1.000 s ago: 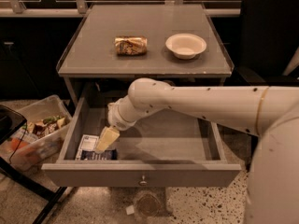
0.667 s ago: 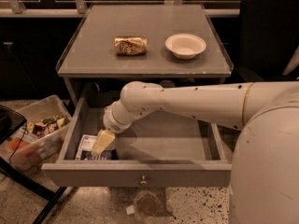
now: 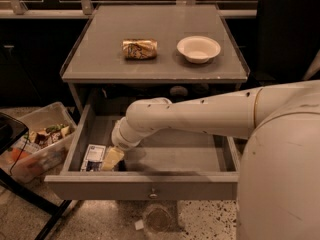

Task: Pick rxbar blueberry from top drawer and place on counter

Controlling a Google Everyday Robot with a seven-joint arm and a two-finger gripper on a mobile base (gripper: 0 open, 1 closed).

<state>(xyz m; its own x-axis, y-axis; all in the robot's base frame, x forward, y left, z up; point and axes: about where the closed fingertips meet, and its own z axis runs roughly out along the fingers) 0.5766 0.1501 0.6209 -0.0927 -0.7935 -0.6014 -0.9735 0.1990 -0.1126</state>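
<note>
My end effector (image 3: 112, 158) moved down in 1.0 s, now low in top drawer (image 3: 200, 186) front-left corner, beside white packet (image 3: 93, 153). Dark rxbar blueberry (image 3: 97, 167) seems partly under it. Grip state: can't tell. Lift pending.

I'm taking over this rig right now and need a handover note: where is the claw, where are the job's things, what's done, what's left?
Claw: down in the front-left corner of the open top drawer, right beside a white packet; can't tell whether it is open or closed on anything.
Rxbar blueberry: not clearly visible; possibly under the claw.
Counter: holds a crushed can and a white bowl; no bar there.
Done: drawer open, arm reached in.
Left: grasp the bar if not yet gripped, lift it out, set it on the counter.
</note>
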